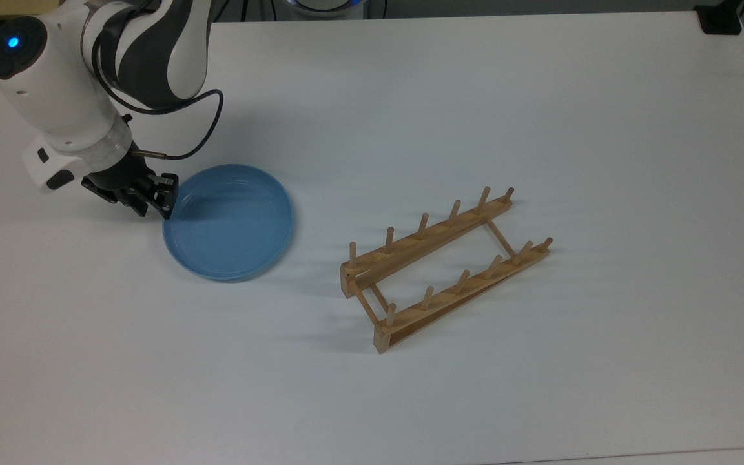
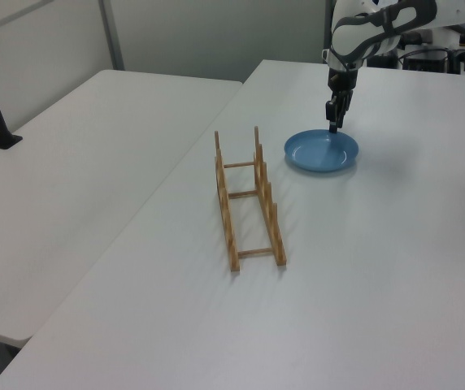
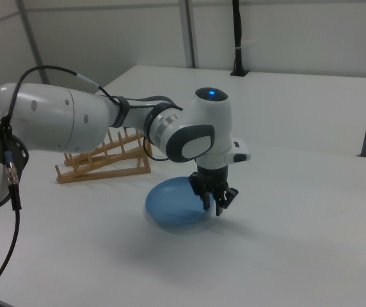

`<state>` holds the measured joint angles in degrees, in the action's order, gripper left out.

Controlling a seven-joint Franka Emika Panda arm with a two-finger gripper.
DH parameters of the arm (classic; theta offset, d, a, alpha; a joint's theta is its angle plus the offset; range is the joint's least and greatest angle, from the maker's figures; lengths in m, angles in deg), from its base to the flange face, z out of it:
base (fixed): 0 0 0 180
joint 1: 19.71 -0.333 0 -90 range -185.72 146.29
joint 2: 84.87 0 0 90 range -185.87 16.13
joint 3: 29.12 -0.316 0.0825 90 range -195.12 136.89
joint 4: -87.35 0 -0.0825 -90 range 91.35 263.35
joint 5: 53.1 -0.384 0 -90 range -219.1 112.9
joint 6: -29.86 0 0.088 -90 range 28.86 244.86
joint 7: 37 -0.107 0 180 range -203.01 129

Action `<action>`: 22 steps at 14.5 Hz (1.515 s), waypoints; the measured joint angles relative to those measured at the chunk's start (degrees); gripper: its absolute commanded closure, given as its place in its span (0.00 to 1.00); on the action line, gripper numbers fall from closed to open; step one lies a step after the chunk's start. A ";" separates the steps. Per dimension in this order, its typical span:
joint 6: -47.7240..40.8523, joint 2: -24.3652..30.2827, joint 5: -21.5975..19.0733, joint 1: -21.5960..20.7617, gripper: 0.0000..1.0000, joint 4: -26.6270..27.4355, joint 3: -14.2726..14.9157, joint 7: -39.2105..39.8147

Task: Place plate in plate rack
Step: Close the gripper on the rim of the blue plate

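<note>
White desk (image 1: pixel 540 97) is carrying every item, with a second white desk (image 2: pixel 78 146) standing beside it at the left view's left. Robot arm (image 1: pixel 126 45) is reaching down from the top view's upper left corner. Plate rack (image 1: pixel 443 268) is lying well apart from the plate, toward the top view's right, its pegs standing upright and its slots unoccupied. Plate (image 1: pixel 228 223) is resting flat on the desk, light blue, outside the rack. Gripper (image 1: pixel 155 201) is sitting at the plate's rim on the top view's left side, jaws standing slightly apart and straddling the rim; whether they are pressing on it cannot be told.
</note>
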<state>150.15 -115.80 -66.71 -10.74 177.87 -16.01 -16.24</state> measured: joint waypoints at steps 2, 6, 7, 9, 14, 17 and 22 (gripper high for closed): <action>0.00 -0.01 -0.01 -0.18 0.71 0.00 -0.01 0.00; 0.00 -0.08 -0.02 -0.26 0.73 0.00 -0.09 0.00; 0.00 -0.09 -0.02 -0.26 0.74 0.00 -0.10 0.00; 0.00 -0.11 -0.02 -0.26 0.76 0.00 -0.10 0.00; 0.00 -0.35 -0.02 -0.26 0.76 0.01 -0.19 0.00; 0.00 -0.87 -0.02 -0.45 0.80 0.01 -0.30 0.00; 0.00 -1.12 -0.04 -0.85 0.95 -0.24 -0.30 0.00</action>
<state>150.16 -116.92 -66.74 -11.59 177.63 -16.32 -16.23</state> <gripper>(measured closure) 0.872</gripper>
